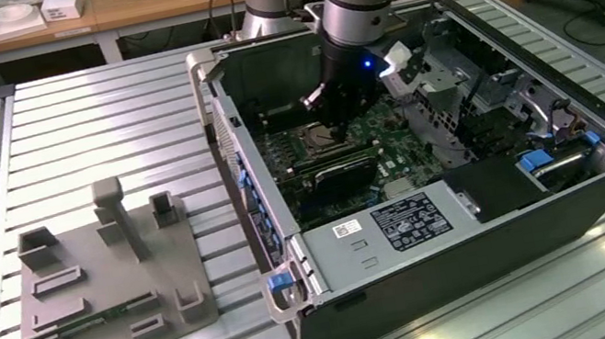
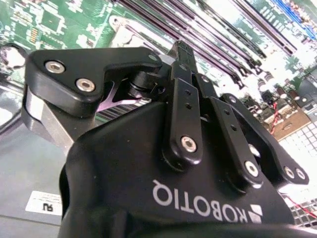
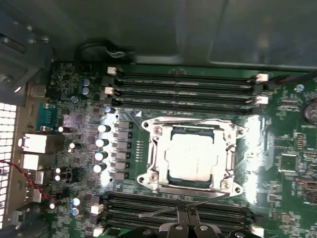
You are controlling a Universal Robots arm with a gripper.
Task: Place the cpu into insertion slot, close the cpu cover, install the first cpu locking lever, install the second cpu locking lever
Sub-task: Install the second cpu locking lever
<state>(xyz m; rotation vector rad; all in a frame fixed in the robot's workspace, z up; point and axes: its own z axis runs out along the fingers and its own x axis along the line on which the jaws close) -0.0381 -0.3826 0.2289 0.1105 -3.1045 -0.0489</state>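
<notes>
You are working inside one open computer case [image 1: 438, 229] lying on its side on the slatted metal table [image 1: 83, 124], with one grey fixture block [image 1: 100, 289] well apart toward the exterior view's left; the case lies this way, I judge, so the arm can come straight down on the board. The one green motherboard [image 3: 84, 148] faces up, and your single gripper [image 3: 187, 218] hangs just over it beside the socket. In the first wrist view you can count two banks of long black memory slots [image 3: 183, 89], four slots showing in the far bank, flanking the insertion slot [image 3: 148, 171]. The cpu [image 3: 190, 156] already sits flat in that slot, its silvery top showing through the window of the cpu cover [image 3: 230, 158], which appears folded down around it. A thin locking lever [image 3: 163, 212] slants along the socket edge right by the fingertips [image 3: 183, 214], which look drawn close together there; they do not actually pinch the lever but merely rest beside it.
</notes>
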